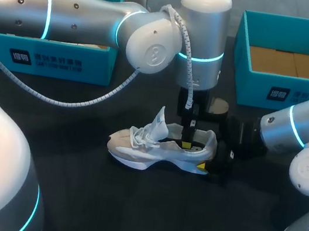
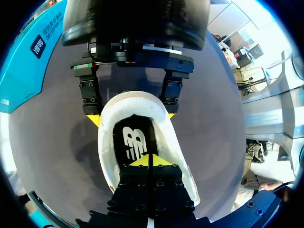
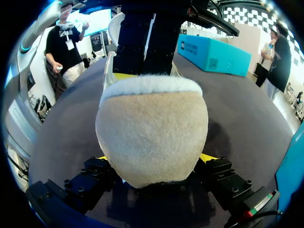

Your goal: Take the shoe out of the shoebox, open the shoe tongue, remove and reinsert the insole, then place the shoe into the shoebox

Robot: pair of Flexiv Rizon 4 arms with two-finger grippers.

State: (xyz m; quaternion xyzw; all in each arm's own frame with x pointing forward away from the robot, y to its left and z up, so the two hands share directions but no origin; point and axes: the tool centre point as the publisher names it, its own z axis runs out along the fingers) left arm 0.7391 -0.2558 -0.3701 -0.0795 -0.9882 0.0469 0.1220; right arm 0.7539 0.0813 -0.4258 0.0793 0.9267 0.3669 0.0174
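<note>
Shoe (image 1: 161,146) out on the table (image 1: 127,206), worked at the heel end.
Head view: one white shoe mid-table, tongue (image 1: 159,121) up, two teal shoeboxes (image 1: 276,95) at the far edge. Left wrist view: my left gripper (image 2: 149,160) has its tips together above the single insole (image 2: 135,142), thin and floppy I'd judge, so take its heel edge. Right wrist view: my right gripper (image 3: 154,159) clamps the soft padded heel (image 3: 152,137).

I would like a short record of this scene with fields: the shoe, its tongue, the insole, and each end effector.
shoe: white, upright on the table, outside the shoebox
tongue: raised
insole: dark, lying inside the shoe
left end effector: shut, inside the shoe opening, above the insole
right end effector: shut on the shoe's heel, one finger on each side
</note>
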